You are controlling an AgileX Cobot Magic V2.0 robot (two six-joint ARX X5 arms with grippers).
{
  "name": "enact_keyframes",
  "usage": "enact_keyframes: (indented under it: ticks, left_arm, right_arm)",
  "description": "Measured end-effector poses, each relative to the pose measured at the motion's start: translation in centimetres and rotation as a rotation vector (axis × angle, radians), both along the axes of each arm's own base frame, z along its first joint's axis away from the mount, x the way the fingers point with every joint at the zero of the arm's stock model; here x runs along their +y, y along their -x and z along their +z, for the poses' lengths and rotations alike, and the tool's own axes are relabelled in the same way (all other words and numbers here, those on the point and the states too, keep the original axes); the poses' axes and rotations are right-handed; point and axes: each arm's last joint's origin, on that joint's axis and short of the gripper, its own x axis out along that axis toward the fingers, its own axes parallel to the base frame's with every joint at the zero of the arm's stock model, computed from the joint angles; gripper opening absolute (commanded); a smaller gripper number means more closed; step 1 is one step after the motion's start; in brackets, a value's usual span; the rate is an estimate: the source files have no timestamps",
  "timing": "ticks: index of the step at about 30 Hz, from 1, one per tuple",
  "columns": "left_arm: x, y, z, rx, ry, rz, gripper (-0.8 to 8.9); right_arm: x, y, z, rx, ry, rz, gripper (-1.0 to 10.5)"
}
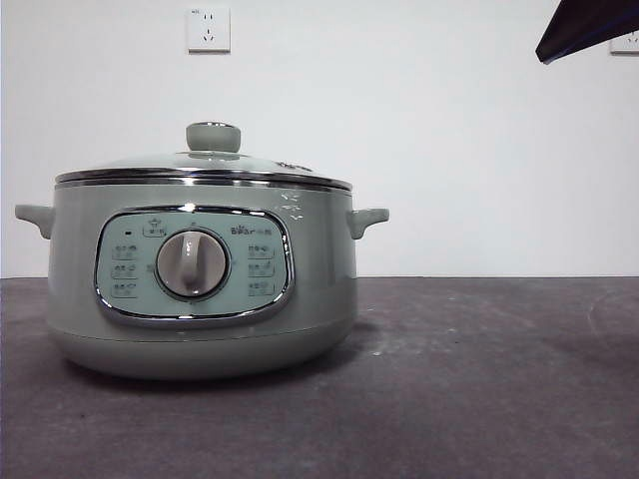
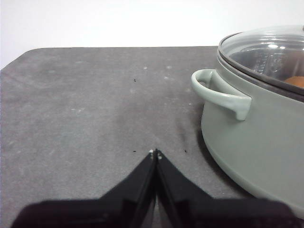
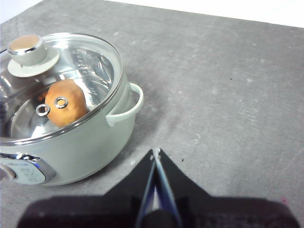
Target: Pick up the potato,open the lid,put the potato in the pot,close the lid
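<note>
The sage-green pot (image 1: 200, 289) stands on the dark table at the left of the front view. The glass lid (image 1: 205, 165) with its green knob (image 1: 213, 137) sits shut on it. In the right wrist view the orange-brown potato (image 3: 71, 107) lies inside the pot (image 3: 80, 147), seen through the lid (image 3: 71, 71). A sliver of potato (image 2: 295, 81) shows in the left wrist view under the lid (image 2: 266, 50). My left gripper (image 2: 155, 153) is shut and empty, beside the pot (image 2: 256, 137). My right gripper (image 3: 156, 152) is shut and empty, clear of the pot. A black arm tip (image 1: 589, 28) shows top right.
The dark grey table (image 1: 479, 379) stretches to the right of the pot. A white wall with a socket (image 1: 208, 30) stands behind. The table's far edge (image 2: 118, 47) shows in the left wrist view.
</note>
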Motion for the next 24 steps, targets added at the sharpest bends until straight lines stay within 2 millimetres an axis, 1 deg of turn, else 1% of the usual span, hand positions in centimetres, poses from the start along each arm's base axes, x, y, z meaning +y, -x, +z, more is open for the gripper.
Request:
enact_keyframes:
  ticks: [9,13,15,17,19,24]
  left_arm:
    - [0.0,0.0,0.0,0.0,0.0,0.0,-0.03]
    - [0.0,0.0,0.0,0.0,0.0,0.0,-0.03]
    - [0.0,0.0,0.0,0.0,0.0,0.0,-0.03]
    - [0.0,0.0,0.0,0.0,0.0,0.0,-0.03]
    - [0.0,0.0,0.0,0.0,0.0,0.0,-0.03]
    - [0.0,0.0,0.0,0.0,0.0,0.0,-0.03]
  right_arm:
    - [-0.1,0.1,0.1,-0.003,-0.003,0.003,-0.2]
    - [-1.7,1.8,1.4,-0.096,-0.032,-0.038,-0.2]
    - [-3.0,2.7,1.8,-0.158,-0.058,-0.088,-0.2]
    - [-4.3,3.6,0.4,-0.187,-0.089,-0.105,-0.2]
    - [-5.5,4.4,-1.6,-0.219,-0.115,-0.13,-0.2]
    - [-6.9,5.2,-6.4,-0.24,-0.123,-0.209,-0.2]
